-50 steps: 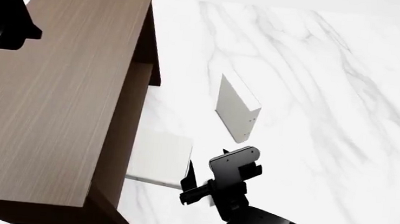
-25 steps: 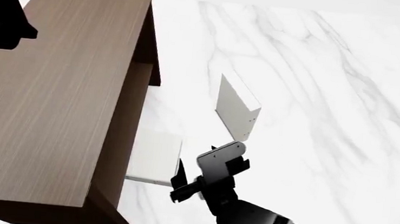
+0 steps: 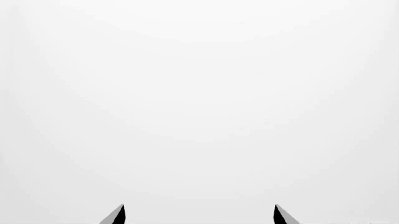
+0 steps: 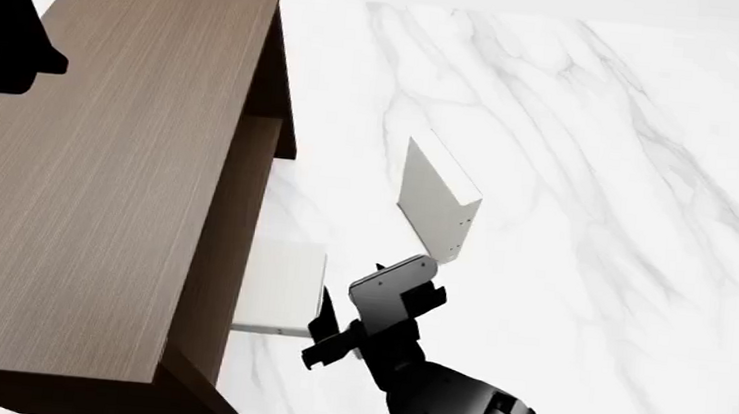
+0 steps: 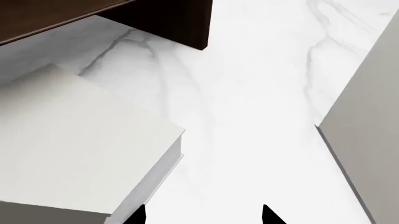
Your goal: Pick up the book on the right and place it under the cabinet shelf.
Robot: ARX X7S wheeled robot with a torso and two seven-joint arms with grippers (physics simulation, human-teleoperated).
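Right black gripper (image 4: 382, 293), jaws spread and empty, was seen near the thin white hardback book (image 4: 440, 201), stood upright, ahead and rightward.

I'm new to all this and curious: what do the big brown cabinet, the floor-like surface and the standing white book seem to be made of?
The cabinet looks like matte dark wood or veneer, with fine straight grain lines. The surface resembles polished white marble, with grey veins. The book seems a plain, smooth white hardback with tiny dark dots on its pale spine. All are simulator renders.

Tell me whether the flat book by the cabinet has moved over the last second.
Yes. The flat book has slid left, further under the cabinet; less of it shows beyond the cabinet's edge, with the right gripper following it.
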